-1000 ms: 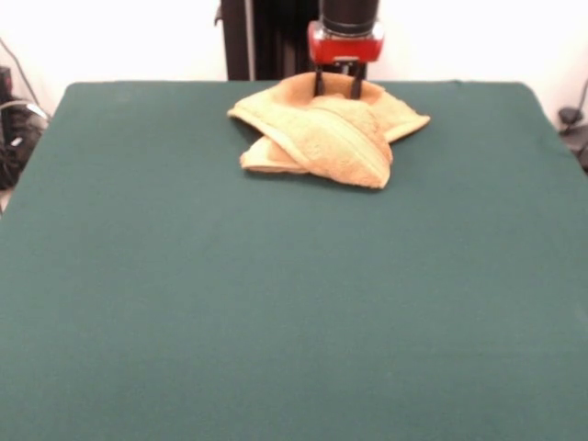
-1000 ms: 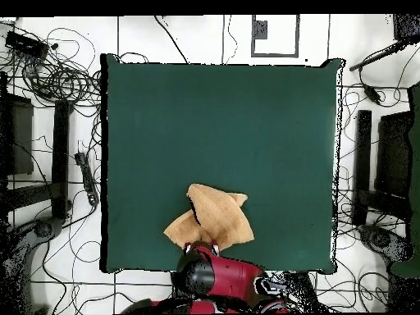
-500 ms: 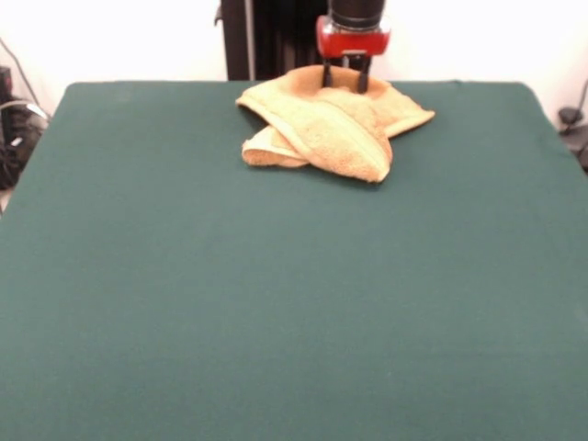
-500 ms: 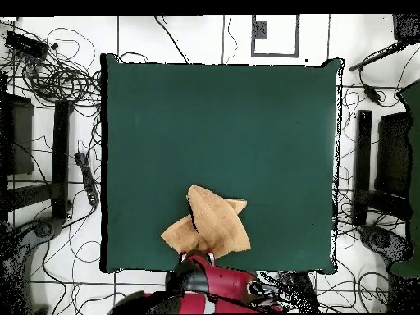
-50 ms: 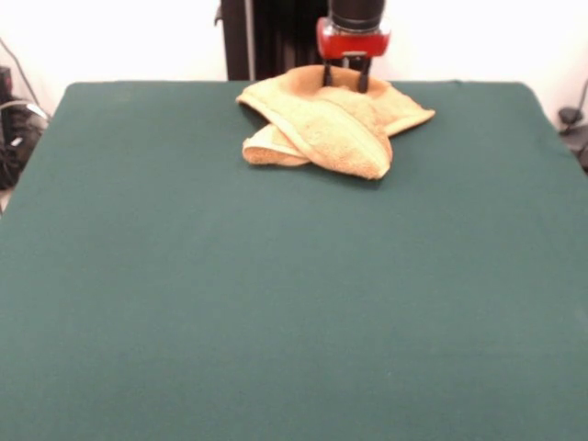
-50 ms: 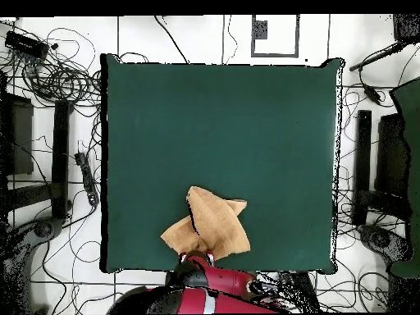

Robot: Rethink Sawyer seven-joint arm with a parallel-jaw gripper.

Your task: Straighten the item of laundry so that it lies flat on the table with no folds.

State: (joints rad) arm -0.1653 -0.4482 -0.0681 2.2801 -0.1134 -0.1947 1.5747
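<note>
While folded, towel: small yellow-orange terry-cloth towel [image 5: 329, 124] sits bunched on the large rectangular table covered in plain dark green cloth [image 5: 276, 303], not flat
Towel place: close to the table's edge on the robot's side, roughly mid-width of that edge, slightly off centre; well apart from the other three edges
Towel shape, front view: several layers overlap; one thick rolled fold crosses the top diagonally, a lighter hemmed edge shows along it; a small flap sticks out low at one side, a pointed corner sticks out at the other side
Towel shape, overhead view: towel [image 6: 208, 223] reads as an irregular wedge, with a dark crease running down it; one lobe spreads toward the table's edge beside the arm
Gripper: red and black gripper [image 5: 345, 79] comes straight down onto the towel's rear part, the part nearest the table's robot-side edge
Fingers: two thin dark fingers [image 5: 326, 75] stand a little apart, tips sunk into the raised rear fold; cloth sits between them, not pinched, fingertips partly hidden by the fold
Gripper, overhead view: mostly covered by the red arm [image 6: 215, 283], which overlaps the table's edge just at the towel
Table: rest of green cloth bare, smooth
Around table, overhead view: black cables [image 6: 61, 78] tangled on the white floor [image 6: 197, 37] beyond the table's sides
</note>
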